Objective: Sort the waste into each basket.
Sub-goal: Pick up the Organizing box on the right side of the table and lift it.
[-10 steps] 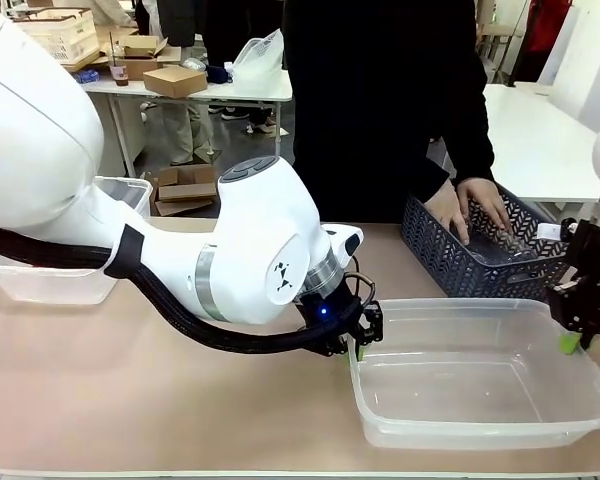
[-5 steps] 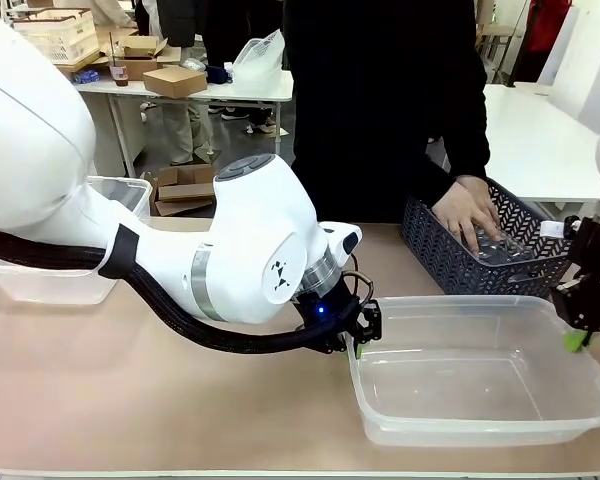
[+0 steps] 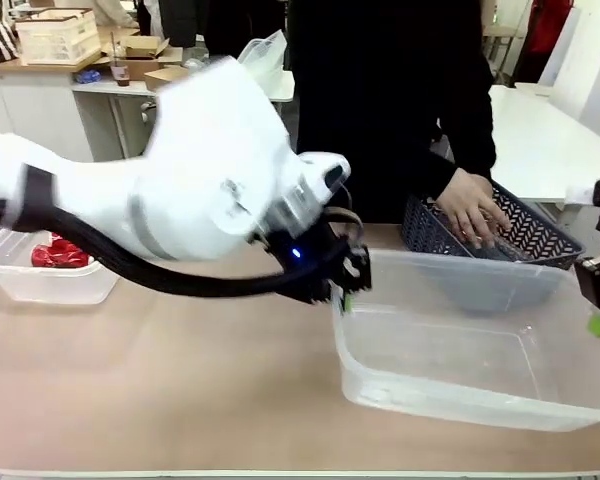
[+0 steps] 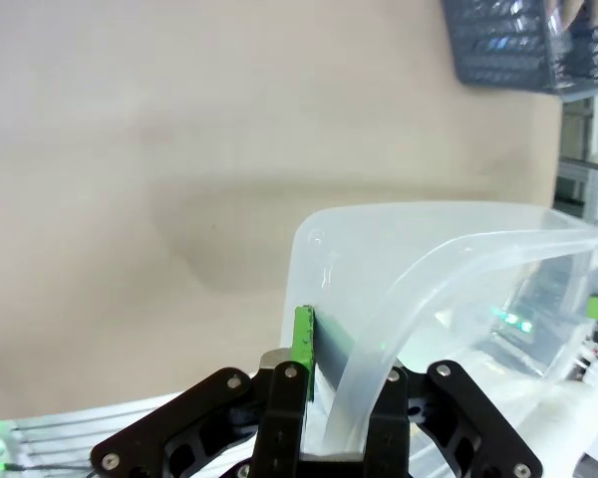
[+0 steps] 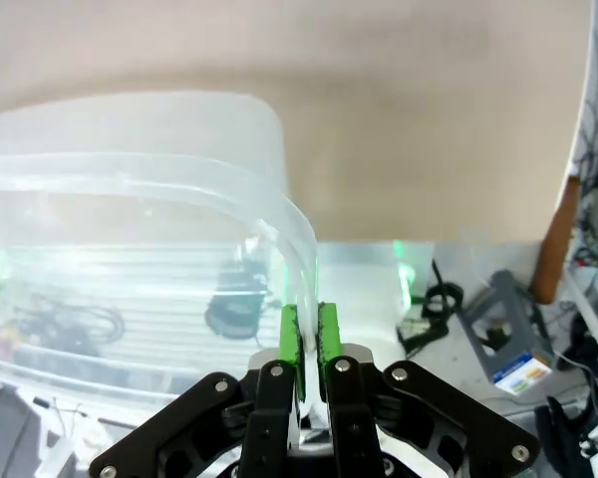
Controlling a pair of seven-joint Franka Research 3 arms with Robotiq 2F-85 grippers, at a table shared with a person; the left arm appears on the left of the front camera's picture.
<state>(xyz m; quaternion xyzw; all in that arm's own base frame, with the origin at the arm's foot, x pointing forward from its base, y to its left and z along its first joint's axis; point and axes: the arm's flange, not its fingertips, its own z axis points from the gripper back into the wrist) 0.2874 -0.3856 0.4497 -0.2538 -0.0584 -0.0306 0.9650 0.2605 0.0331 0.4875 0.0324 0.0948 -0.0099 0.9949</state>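
Left tool point(image 3: 346, 292), right tool point(image 5: 309, 334) tight on tub point(image 3: 450, 400)

Bright, even light; left arm point(image 3: 200, 175) motion-blurred; clear tub point(image 3: 450, 405) glints.

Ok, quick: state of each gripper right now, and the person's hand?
Left gripper: closed on the rim of the large clear rectangular plastic tub.
Right gripper: closed on that tub's opposite rim.
Person's hand: reaching into the dark blue lattice plastic basket; grasp cannot be told.
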